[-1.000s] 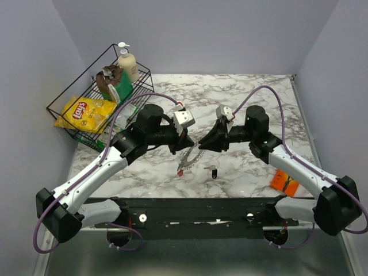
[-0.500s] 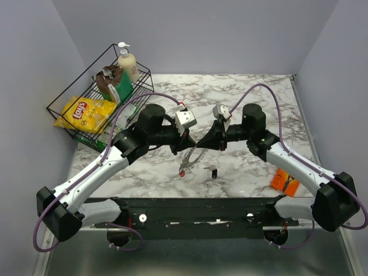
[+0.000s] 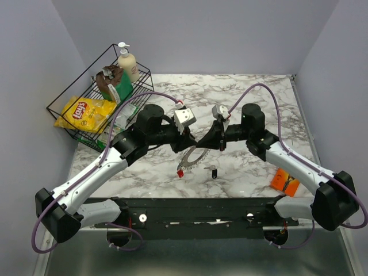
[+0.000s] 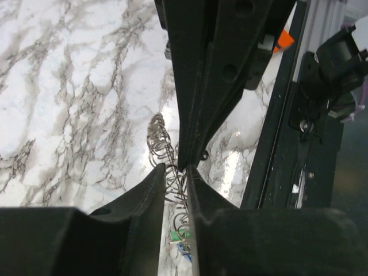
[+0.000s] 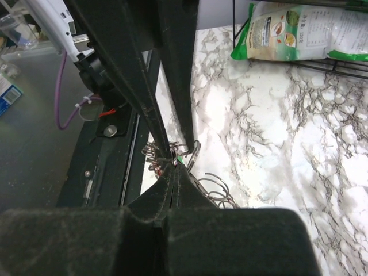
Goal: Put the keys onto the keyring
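Note:
The keyring (image 3: 193, 156) is a silvery toothed hoop held off the marble table between my two grippers. My left gripper (image 3: 191, 143) is opening at its upper edge; in the left wrist view (image 4: 177, 168) the wire coils (image 4: 158, 138) run through the narrow gap. My right gripper (image 3: 202, 144) meets it tip to tip and is shut on the thin ring wire (image 5: 174, 165); more coils (image 5: 214, 187) show beside it. A red key (image 3: 180, 172) hangs from the hoop. A green key (image 4: 177, 236) and a blue key (image 4: 184, 249) hang below. A black key (image 3: 214, 171) lies loose on the table.
A flat orange piece (image 3: 284, 182) lies at the front right by the right arm. A wire basket (image 3: 69, 106) at the back left holds a chips bag (image 3: 86, 112), a soap bottle (image 3: 127, 62) and snack packs. The black mounting rail (image 3: 195, 213) runs along the near edge.
My right gripper closed on the ring. The hoop swung up from hanging edge-on to a flatter, rounder pose.

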Controlling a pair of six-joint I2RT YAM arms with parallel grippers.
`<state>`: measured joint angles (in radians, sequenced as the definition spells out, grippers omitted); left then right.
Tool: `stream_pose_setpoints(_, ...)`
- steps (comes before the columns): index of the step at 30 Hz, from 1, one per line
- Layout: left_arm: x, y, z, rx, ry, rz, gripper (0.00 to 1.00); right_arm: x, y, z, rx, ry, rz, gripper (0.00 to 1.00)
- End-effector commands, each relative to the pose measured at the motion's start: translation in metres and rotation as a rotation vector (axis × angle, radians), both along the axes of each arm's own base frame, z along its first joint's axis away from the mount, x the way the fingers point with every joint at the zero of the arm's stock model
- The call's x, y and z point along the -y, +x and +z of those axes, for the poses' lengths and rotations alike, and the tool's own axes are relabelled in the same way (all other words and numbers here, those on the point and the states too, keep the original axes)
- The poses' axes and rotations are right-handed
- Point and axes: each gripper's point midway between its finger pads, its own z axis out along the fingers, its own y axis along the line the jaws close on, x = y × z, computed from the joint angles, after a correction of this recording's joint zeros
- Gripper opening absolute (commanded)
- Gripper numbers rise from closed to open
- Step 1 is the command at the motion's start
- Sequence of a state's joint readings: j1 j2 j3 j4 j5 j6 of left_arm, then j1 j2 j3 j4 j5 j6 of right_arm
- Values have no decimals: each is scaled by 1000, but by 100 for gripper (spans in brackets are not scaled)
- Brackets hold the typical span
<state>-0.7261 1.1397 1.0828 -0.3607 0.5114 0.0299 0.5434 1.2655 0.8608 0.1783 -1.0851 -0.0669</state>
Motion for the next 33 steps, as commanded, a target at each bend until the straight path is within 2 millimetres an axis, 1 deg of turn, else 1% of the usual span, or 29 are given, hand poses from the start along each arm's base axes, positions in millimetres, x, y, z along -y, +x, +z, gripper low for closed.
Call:
stream_pose_setpoints(1,-4,12,30,77,-107,109,46,0,3,7,24,25,-57,1)
stream_pose_setpoints(2,-4,15,32,81,-119,127,50,0,5,11,27,37,-71,1)
stream_pose_setpoints(3,-5,15,33,79,-124,131,54,0,4,9,5,38,-78,1)
stream_pose_setpoints(4,-5,15,31,69,-128,135,56,0,4,9,3,46,-82,1)
stream_pose_setpoints(5,-5,16,31,68,-135,136,57,-1,4,14,5,68,-87,1)
stream_pose_setpoints(7,-4,17,27,52,-139,139,59,1,2,13,2,86,-97,1)
stream_pose_setpoints(8,-4,18,28,47,-151,143,59,0,2,19,10,109,-101,1)
stream_pose_setpoints(9,-4,18,28,39,-159,138,59,1,3,19,9,117,-110,1)
stream_pose_setpoints(10,-4,17,21,22,-159,134,59,2,2,13,-2,116,-117,1)
stream_pose_setpoints(11,-2,18,23,17,-183,129,59,1,2,16,17,137,-119,1)
stream_pose_setpoints(12,-4,20,23,11,-197,126,60,2,3,13,4,141,-130,1)
stream_pose_setpoints(13,-4,17,15,-14,-202,105,60,1,5,10,-1,144,-138,1)
stream_pose_setpoints(14,-4,18,18,-8,-227,96,60,1,4,6,9,159,-136,1)
stream_pose_setpoints(15,-5,19,15,-25,-234,97,60,1,5,5,-2,166,-144,1)
stream_pose_setpoints(16,-10,22,8,-37,-239,110,59,0,7,-3,-19,158,-148,1)
stream_pose_setpoints(18,-13,27,6,-33,-264,118,59,-1,7,-11,-22,172,-145,1)
stream_pose_setpoints(19,-16,28,-2,-43,-261,126,59,-1,9,-14,-21,179,-149,1)
stream_pose_setpoints(20,-19,32,-2,-32,-269,140,59,-3,11,-16,2,198,-148,1)
stream_pose_setpoints(21,-20,33,-7,-34,-265,149,59,-2,10,-26,-14,196,-147,1)
stream_pose_setpoints(22,-22,36,-13,-38,-257,165,58,-3,11,-27,-8,206,-148,1)
stream_pose_setpoints(23,-23,38,-14,-33,-256,175,58,-5,14,-34,0,215,-149,1)
stream_pose_setpoints(25,-24,39,-22,-40,-252,181,58,-7,15,-42,-20,223,-144,1)
stream_pose_setpoints(26,-24,40,-22,-34,-258,183,58,-8,17,-36,12,254,-140,1)
stream_pose_setpoints(27,-23,39,-24,-35,-260,178,57,-10,19,-48,-30,245,-143,1)
stream_pose_setpoints(28,-23,39,-25,-37,-263,172,57,-11,19,-48,-37,256,-137,1)
stream_pose_setpoints(29,-22,38,-26,-34,-272,164,57,-11,20,-43,-15,286,-133,1)
stream_pose_setpoints(30,-21,36,-27,-39,-276,145,56,-13,21,-51,-51,281,-135,1)
stream_pose_setpoints(31,-19,35,-29,-42,-277,133,54,-14,20,-46,-37,304,-124,1)
stream_pose_setpoints(33,-19,32,-32,-51,-280,107,52,-14,22,-50,-60,307,-130,1)
